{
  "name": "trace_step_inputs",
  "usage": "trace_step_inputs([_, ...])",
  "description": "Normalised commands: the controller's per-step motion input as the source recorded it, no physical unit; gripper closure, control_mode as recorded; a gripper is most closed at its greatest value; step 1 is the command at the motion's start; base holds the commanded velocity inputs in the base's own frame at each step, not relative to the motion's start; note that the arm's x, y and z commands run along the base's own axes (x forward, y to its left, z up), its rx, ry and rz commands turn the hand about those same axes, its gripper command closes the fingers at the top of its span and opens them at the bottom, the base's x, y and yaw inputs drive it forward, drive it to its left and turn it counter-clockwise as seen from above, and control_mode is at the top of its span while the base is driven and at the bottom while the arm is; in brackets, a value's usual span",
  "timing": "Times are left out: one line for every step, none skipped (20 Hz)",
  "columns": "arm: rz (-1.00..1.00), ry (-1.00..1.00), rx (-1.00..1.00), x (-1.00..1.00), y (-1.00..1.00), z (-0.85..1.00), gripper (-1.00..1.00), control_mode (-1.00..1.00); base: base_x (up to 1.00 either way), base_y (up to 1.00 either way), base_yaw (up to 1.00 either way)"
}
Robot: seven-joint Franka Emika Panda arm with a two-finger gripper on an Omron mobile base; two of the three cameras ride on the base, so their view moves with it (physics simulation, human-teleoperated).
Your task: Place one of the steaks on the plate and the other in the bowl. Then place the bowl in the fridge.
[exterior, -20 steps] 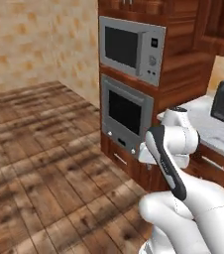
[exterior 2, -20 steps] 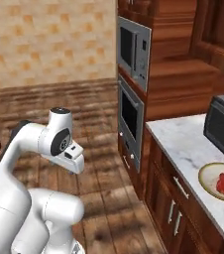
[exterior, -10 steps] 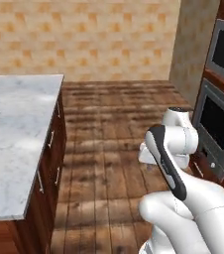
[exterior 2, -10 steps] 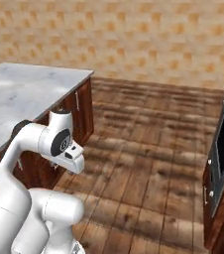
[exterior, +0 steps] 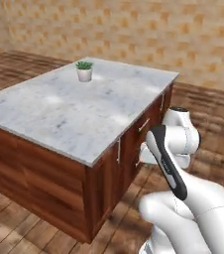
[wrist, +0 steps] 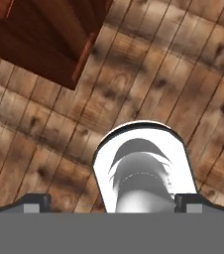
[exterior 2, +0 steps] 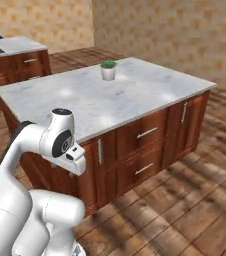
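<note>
Jaws released wide and empty above wood-plank floor [wrist: 44, 124]; beside the arm, a marble-topped wooden kitchen island [exterior: 74, 111] bears a small potted plant [exterior: 84, 70].

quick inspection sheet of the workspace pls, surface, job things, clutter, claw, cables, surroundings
surface: grey marble island top on dark wood cabinets, with drawer fronts and bar handles on the side facing the robot.
job's things: nothing seen of steaks, bowl, plate or fridge.
clutter: one small potted plant in a white pot, standing upright toward the far part of the island.
claw: claw open, nothing between its tips, pointing down at the plank floor near a cabinet corner.
cables: nothing seen.
surroundings: tan tiled walls; a second counter in the far left of the right base view.
</note>
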Motion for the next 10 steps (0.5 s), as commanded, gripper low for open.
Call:
trace_step_inputs([0.00, 0.00, 0.00, 0.00, 0.00, 0.00, -1.00, 1.00, -0.13, 0.44, 0.96])
trace_step_inputs([0.00, 0.00, 0.00, 0.00, 0.00, 0.00, -1.00, 1.00, -0.12, 0.49, 0.94])
trace_step_inputs([0.00, 0.00, 0.00, 0.00, 0.00, 0.00, -1.00, 1.00, -0.01, 0.53, 0.91])
trace_step_inputs([0.00, 0.00, 0.00, 0.00, 0.00, 0.00, -1.00, 1.00, 0.00, 0.48, 0.89])
trace_step_inputs([0.00, 0.00, 0.00, 0.00, 0.00, 0.00, -1.00, 1.00, 0.00, 0.55, 0.87])
trace_step_inputs([0.00, 0.00, 0.00, 0.00, 0.00, 0.00, -1.00, 1.00, 0.00, 0.59, 0.86])
trace_step_inputs([0.00, 0.00, 0.00, 0.00, 0.00, 0.00, -1.00, 1.00, 0.00, 0.59, 0.85])
trace_step_inputs([0.00, 0.00, 0.00, 0.00, 0.00, 0.00, -1.00, 1.00, 0.00, 0.61, 0.83])
trace_step_inputs([0.00, 0.00, 0.00, 0.00, 0.00, 0.00, -1.00, 1.00, 0.00, 0.51, 0.81])
trace_step_inputs([0.00, 0.00, 0.00, 0.00, 0.00, 0.00, -1.00, 1.00, 0.00, 0.41, 0.72])
